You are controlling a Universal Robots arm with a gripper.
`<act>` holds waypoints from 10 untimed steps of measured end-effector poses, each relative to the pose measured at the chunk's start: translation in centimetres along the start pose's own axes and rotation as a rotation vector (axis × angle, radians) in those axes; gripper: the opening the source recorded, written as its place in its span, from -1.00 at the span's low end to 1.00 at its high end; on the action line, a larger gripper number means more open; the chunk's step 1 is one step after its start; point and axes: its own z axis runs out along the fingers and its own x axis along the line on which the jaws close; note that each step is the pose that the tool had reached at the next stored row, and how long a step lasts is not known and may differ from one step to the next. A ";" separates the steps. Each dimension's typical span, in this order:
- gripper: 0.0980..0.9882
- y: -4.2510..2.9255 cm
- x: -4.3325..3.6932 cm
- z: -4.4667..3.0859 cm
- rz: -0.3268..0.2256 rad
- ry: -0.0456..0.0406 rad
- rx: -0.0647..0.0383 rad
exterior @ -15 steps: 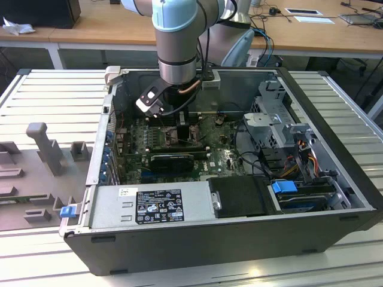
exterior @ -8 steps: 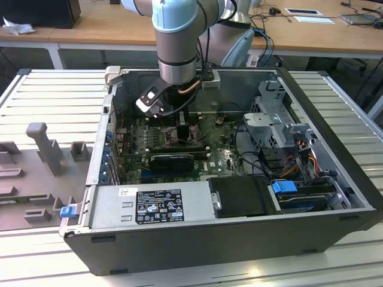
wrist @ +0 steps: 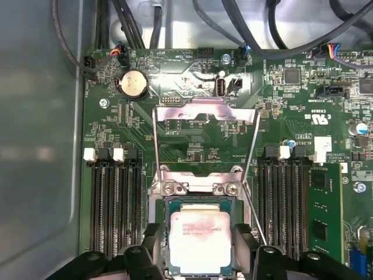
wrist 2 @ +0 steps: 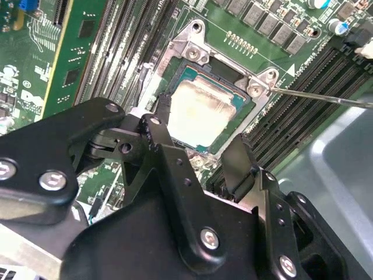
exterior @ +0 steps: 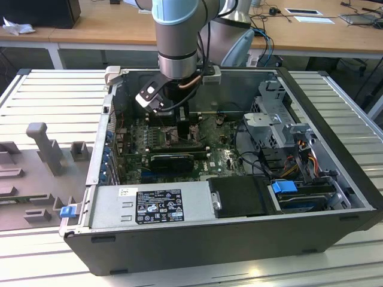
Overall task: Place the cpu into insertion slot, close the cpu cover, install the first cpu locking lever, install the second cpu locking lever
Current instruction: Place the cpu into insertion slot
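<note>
Gripper (wrist 2: 198,143): released, fingers (wrist 2: 158,131) spread either side of the cpu (wrist: 200,242), upper middle of the exterior view.
Seat: cpu lies flat inside the insertion slot (wrist 2: 175,44).
Lid: cpu cover (wrist: 204,114) swung open.
Care: I'd keep the cpu square, no sideways drag.

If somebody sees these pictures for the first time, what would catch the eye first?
First, in the exterior view, the robot arm that reaches down into the open computer case. Then, in the first wrist view, the pale cpu lying in the insertion slot, with the cpu cover swung open. The gripper hovers close over the chip.
</note>
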 end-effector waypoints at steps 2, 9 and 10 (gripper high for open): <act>-0.01 0.00 -0.05 -0.12 0.000 -0.0014 0.000; -0.97 0.01 -0.07 -0.16 0.000 -0.0031 0.000; -0.98 0.01 -0.07 -0.16 0.000 -0.0032 0.000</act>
